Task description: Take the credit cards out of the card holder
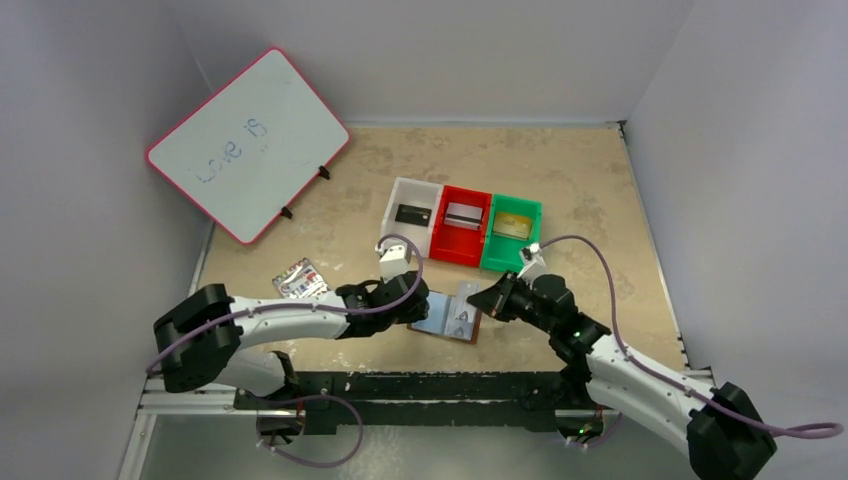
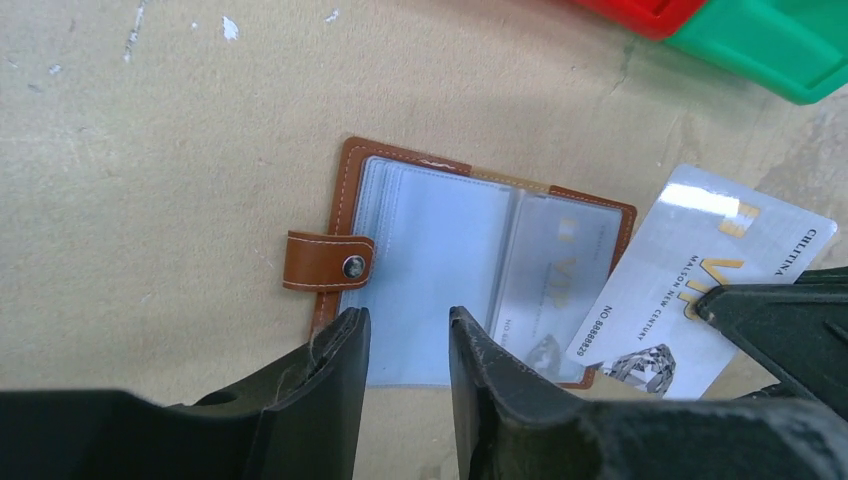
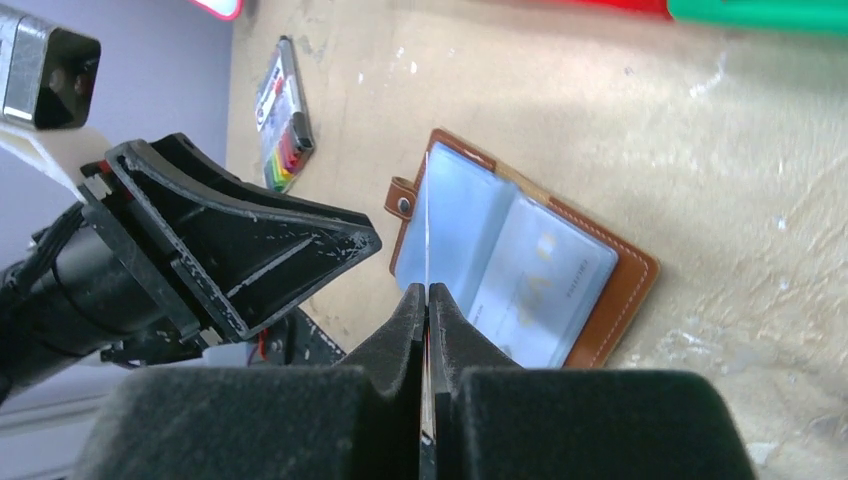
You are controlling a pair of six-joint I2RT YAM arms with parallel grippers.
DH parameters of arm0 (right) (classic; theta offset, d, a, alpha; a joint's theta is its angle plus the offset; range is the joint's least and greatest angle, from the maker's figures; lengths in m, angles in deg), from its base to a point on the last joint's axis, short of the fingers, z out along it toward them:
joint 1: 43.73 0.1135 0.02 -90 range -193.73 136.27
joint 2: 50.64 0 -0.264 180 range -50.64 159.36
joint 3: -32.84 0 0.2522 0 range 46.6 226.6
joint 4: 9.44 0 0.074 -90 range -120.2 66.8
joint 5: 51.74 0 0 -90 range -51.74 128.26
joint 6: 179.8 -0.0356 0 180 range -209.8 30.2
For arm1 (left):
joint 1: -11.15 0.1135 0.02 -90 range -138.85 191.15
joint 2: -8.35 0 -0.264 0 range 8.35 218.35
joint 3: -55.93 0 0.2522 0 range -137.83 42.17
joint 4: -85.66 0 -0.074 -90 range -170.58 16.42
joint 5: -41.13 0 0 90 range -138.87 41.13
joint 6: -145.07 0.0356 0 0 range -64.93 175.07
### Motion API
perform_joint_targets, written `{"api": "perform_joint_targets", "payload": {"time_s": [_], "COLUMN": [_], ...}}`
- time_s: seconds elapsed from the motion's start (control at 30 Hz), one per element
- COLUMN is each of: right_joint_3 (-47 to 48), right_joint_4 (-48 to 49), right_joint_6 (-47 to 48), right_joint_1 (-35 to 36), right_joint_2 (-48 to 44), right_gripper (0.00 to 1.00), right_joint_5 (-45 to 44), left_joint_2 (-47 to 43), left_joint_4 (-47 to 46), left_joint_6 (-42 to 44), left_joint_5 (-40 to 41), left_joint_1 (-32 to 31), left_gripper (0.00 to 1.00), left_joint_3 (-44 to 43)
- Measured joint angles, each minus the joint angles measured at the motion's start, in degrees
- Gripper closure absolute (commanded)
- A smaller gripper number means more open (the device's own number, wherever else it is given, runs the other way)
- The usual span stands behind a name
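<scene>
Card holder (image 2: 430, 250) of brown leather lies spread open and flat on the counter (image 1: 560, 160), near the front edge between the two arms. Its clear sleeves face up and its snap tab (image 2: 328, 262) sticks out to the side.

The left pincer (image 2: 405, 320) hangs over the near edge of the holder. Its two fingers are parted by a narrow gap and have hold of nothing. Whether the tips touch the leather cannot be told.

The right pincer (image 3: 427, 292) is closed tight on a pale card (image 2: 700, 270) printed with "VIP" in gold. It grips the card by the middle of one long side. In the left wrist view the card is held up askew just beside the holder, with one corner overlapping the holder's far flap. In the right wrist view the card shows edge-on as a thin line between the fingers. Another card (image 2: 560, 290), also marked "VIP", shows through the sleeve on that same flap.

Behind the holder three bins stand in a row, touching. The white bin (image 1: 392, 215) holds a black card (image 1: 411, 213), the red bin (image 1: 460, 245) a grey card (image 1: 461, 213), and the green bin (image 1: 510, 255) a gold card (image 1: 511, 229).

A striped pack (image 1: 300, 280) lies behind the left arm. A whiteboard (image 1: 248, 143) stands propped at the far left corner.
</scene>
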Motion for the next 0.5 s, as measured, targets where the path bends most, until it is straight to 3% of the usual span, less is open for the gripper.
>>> {"api": "perform_joint_targets", "payload": {"time_s": [0.3, 0.5], "right_joint_3": [0.85, 6.75], "right_joint_4": [2.56, -1.92], "right_joint_6": [12.48, 21.42], "right_joint_1": [0.0, 0.0], "right_joint_2": [-4.0, -5.86], "right_gripper": [1.0, 1.0], "right_joint_5": [0.63, -0.22], "left_joint_2": [-6.69, -13.25], "left_joint_4": [1.84, 4.92], "left_joint_6": [0.9, 0.9], "left_joint_5": [3.34, 9.73], "left_joint_1": [0.0, 0.0], "left_gripper": [0.6, 0.36], "left_joint_3": [0.0, 0.02]}}
